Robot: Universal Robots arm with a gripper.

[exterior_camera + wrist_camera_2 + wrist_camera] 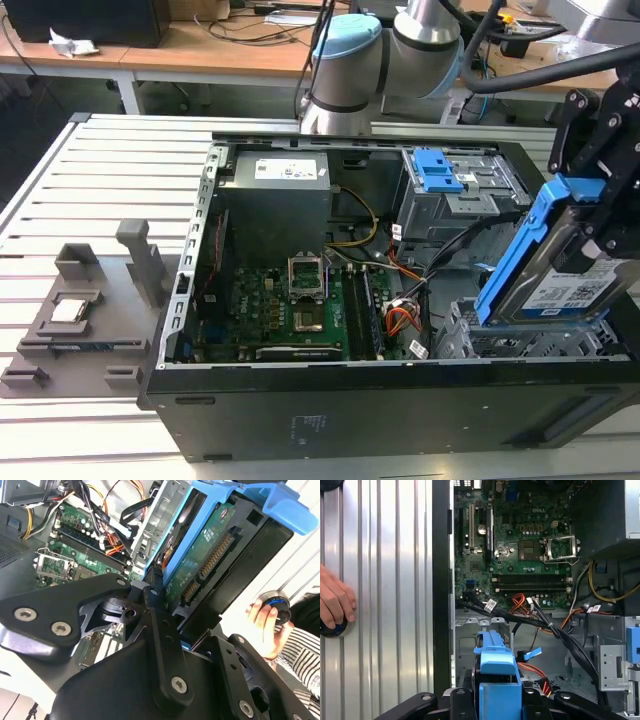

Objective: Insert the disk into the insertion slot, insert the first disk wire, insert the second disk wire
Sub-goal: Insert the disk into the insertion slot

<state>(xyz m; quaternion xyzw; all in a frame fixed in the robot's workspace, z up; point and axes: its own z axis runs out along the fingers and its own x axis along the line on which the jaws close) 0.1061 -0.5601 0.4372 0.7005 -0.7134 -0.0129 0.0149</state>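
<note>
Jamming worries us: the tilted blue-framed silver disk (pixel 562 288), clamped in the black gripper (pixel 605 230), may catch the rim of the perforated silver slot (pixel 555 345).

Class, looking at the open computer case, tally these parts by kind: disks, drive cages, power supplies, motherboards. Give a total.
disk: 1
drive cages: 2 (low silver cage, tall grey cage)
power supply: 1
motherboard: 1
total: 5

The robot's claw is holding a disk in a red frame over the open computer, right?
No, the frame is blue, not red. The exterior view shows the claw holding the disk over the open computer.
</note>
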